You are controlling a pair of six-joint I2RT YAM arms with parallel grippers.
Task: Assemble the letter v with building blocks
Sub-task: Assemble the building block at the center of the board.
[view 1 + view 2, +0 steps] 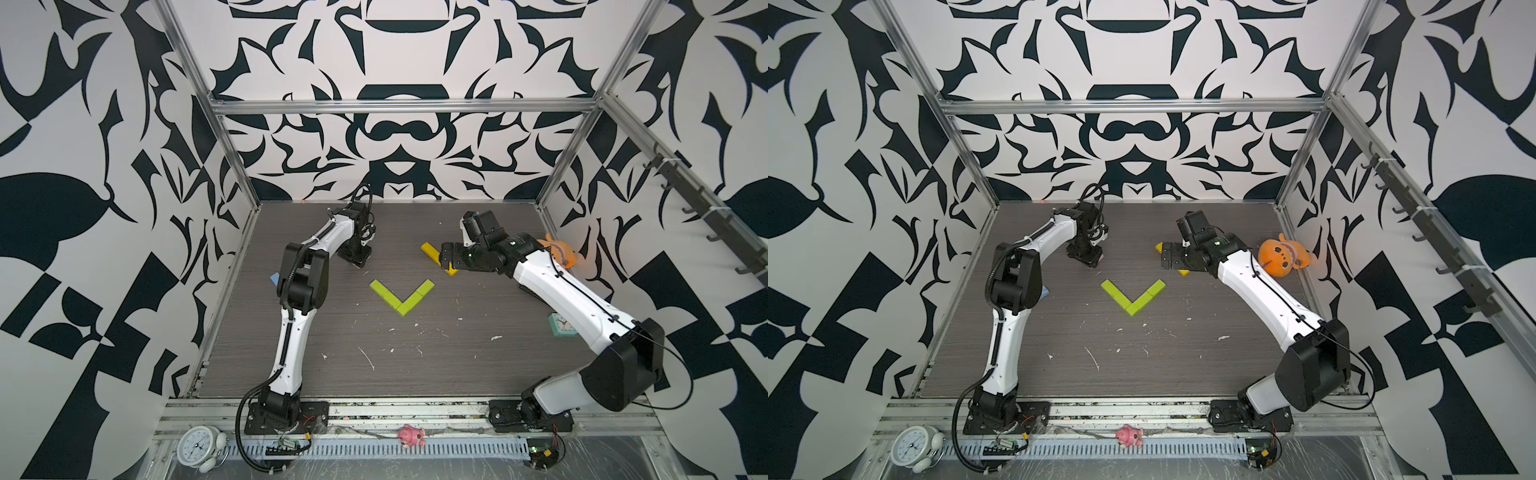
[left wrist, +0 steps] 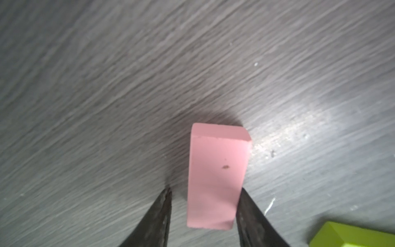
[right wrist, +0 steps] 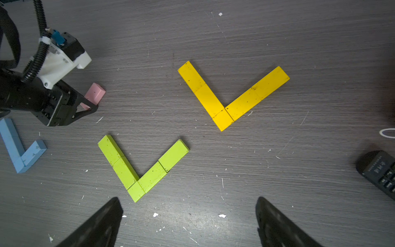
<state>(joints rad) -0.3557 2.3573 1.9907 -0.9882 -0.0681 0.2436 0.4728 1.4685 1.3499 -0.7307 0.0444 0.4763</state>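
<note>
Pink, short and brick-shaped, one building block (image 2: 218, 177) lies flat on the grey wood-grain tabletop (image 1: 415, 365), far back and left of centre. The left claw (image 2: 205, 188) points straight down over it, with the block between its jaws. In the left wrist view one finger (image 2: 252, 218) rests against a long side of the block. A thin strip of tabletop shows between the other finger (image 2: 156, 218) and the opposite side (so the jaws stand narrow around the block without clamping it). One end of the block juts out past the fingertips. In both top views the claw's body hides this block.

Lime green blocks (image 1: 402, 296) form a V in the middle of the tabletop, nearer and to the right of the left claw. Yellow blocks (image 3: 233, 96) form another V farther right and farther back. In the top views it is mostly covered by the right claw (image 3: 188, 198), which hangs above the tabletop with its jaws wide and nothing between them. Light blue blocks (image 3: 19, 147) lie at the left in a V with one short arm, apart from the building block.
</note>
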